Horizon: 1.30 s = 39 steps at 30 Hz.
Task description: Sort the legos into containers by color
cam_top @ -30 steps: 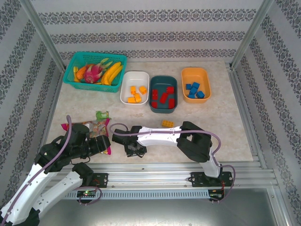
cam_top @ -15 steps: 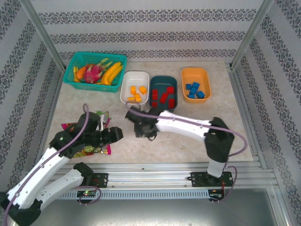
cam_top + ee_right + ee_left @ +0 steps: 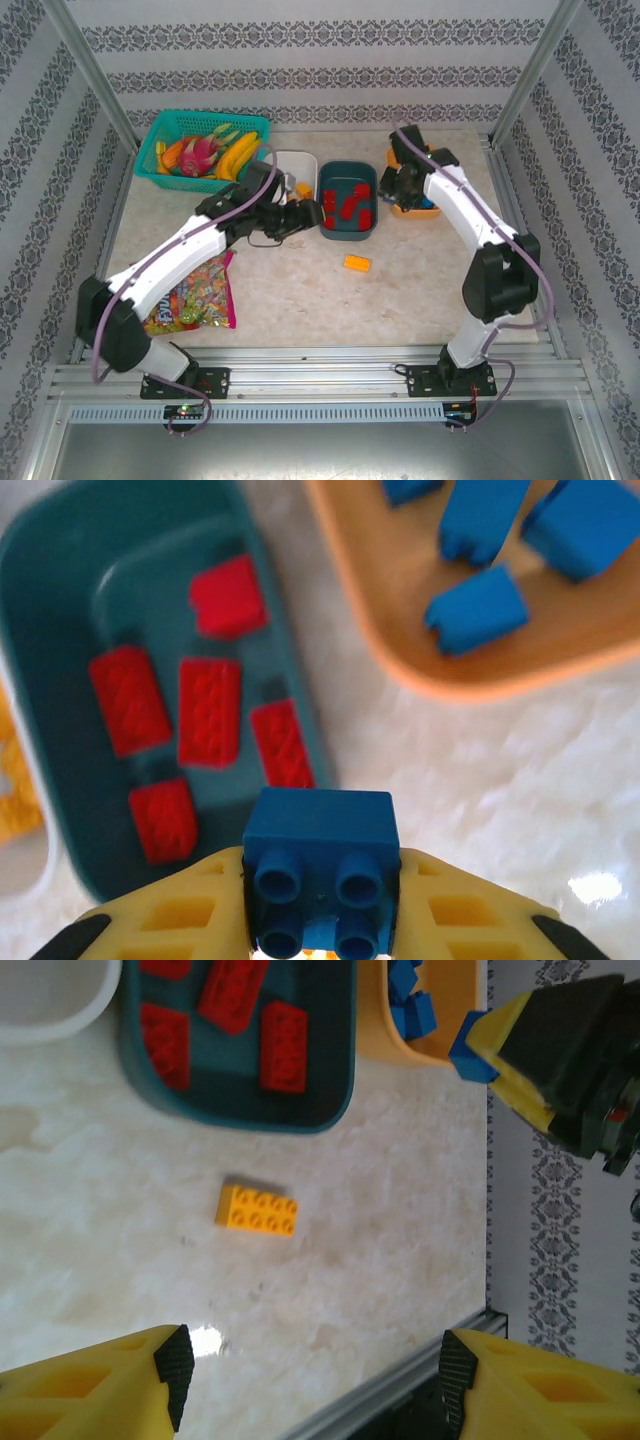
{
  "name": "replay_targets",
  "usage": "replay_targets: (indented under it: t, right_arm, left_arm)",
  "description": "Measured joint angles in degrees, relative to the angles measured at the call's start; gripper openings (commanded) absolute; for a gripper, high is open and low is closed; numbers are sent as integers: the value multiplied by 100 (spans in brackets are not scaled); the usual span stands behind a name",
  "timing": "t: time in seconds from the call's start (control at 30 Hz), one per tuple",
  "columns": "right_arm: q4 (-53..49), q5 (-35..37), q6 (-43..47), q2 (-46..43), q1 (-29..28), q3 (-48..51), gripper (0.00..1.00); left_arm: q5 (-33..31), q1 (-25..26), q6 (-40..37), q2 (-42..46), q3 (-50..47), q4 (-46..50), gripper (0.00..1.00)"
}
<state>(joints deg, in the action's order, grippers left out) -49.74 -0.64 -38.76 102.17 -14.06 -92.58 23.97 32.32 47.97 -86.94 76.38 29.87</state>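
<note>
My right gripper (image 3: 320, 905) is shut on a blue lego (image 3: 320, 865). It hangs between the dark teal tub (image 3: 30, 560) of red legos (image 3: 208, 712) and the orange tub (image 3: 400, 670) of blue legos (image 3: 478, 610). From above, the right gripper (image 3: 395, 188) sits at the orange tub's (image 3: 432, 210) left edge. My left gripper (image 3: 303, 216) stands open and empty by the white tub (image 3: 296, 160), at the teal tub's left edge. One yellow-orange lego (image 3: 356, 263) lies loose on the table; the left wrist view has this lego (image 3: 257, 1210) ahead of the open left gripper (image 3: 316, 1370).
A teal mesh basket (image 3: 165, 125) of toy fruit stands at the back left. A colourful candy bag (image 3: 195, 295) lies under the left arm at the front left. A metal rail (image 3: 320, 350) runs along the table's near edge.
Both arms have swung from the table's front up to the tubs. The right gripper carried the blue lego from the front middle to the orange tub's edge. The left left the candy bag.
</note>
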Motion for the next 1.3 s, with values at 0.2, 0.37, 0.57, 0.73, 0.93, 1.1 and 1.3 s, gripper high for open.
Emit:
replay_targets:
  t: [0.2, 0.37, 0.57, 0.73, 0.93, 1.1, 1.3]
  right_arm:
    - [181, -234, 365, 1231, 671, -1143, 26]
    - [256, -332, 544, 1987, 979, -1832, 26]
    - [280, -337, 715, 2761, 1248, -2745, 28]
    - [236, -352, 857, 3534, 1397, -3604, 29]
    - [122, -376, 1008, 4207, 1510, -4356, 33]
    - [-66, -407, 1023, 4516, 1565, -4793, 43]
    - [-203, -516, 1045, 4542, 1585, -4833, 59]
  left_arm:
    - [2, 74, -94, -1250, 966, -168, 68]
    - [2, 140, -168, -2105, 1853, -249, 67]
    - [2, 149, -302, -2745, 2562, -238, 67]
    - [-4, 188, -407, -2944, 2850, -140, 67]
    - [-59, 284, -435, -2962, 2979, -26, 67]
    - [-164, 402, -522, -2964, 3010, 127, 68]
    - [-374, 579, -748, -2964, 3012, 496, 69]
